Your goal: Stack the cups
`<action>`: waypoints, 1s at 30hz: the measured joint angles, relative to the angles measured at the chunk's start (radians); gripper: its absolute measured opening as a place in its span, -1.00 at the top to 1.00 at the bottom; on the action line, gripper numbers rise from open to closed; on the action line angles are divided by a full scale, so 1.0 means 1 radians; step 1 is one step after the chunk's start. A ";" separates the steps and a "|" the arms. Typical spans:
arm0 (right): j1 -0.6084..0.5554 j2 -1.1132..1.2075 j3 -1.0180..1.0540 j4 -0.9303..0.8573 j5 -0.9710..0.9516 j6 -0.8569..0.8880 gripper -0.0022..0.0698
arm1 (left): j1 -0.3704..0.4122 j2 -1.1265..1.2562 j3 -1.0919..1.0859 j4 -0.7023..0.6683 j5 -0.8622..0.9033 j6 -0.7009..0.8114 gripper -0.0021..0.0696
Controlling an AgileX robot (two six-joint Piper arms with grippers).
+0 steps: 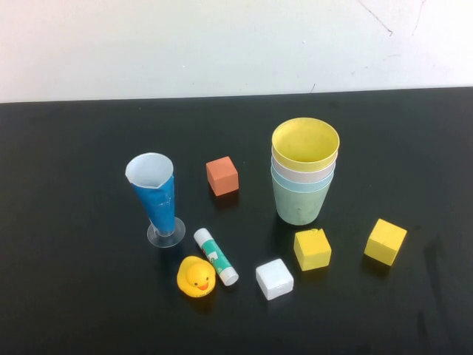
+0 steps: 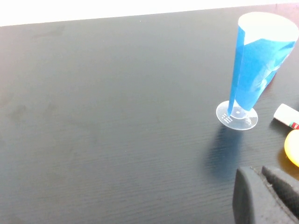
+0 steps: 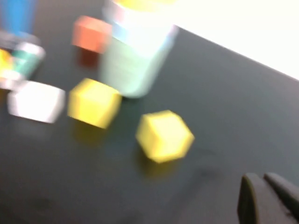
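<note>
Black table (image 1: pixel 74 296) | 4 cups (image 1: pixel 303 181) stacked | wrist-only: left gripper (image 2: pixel 262 179), right gripper (image 3: pixel 264 184) closed

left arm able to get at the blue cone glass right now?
Probably yes. The left tool, shut and holding nothing, sits near the blue cone glass with only bare table between them. It would need to open first.

Random clutter on the black table (image 1: pixel 74 185) — blue cone glass (image 1: pixel 155 198) at 9 o'clock, orange cube (image 1: pixel 222 176) near centre, rubber duck (image 1: pixel 196 277), glue stick (image 1: pixel 216 256) and white cube (image 1: pixel 274 279) around 6, two yellow cubes (image 1: pixel 312 248) (image 1: pixel 385 241) toward 4 — all upright-ish but the glue stick, none touching.
</note>
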 joint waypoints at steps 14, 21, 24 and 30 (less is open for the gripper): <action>-0.468 -0.374 0.308 -0.263 0.029 0.276 0.94 | 0.000 0.000 0.000 0.000 0.000 0.000 0.94; -0.425 -0.384 0.314 -0.269 0.051 0.309 0.94 | 0.000 0.000 0.000 0.000 0.000 0.000 0.94; -0.365 -0.384 0.314 -0.273 0.052 0.327 0.94 | 0.000 0.000 0.000 0.000 0.000 0.000 0.94; -0.314 -0.384 0.314 -0.279 0.054 0.343 0.94 | 0.000 0.000 0.000 0.000 0.000 0.002 0.94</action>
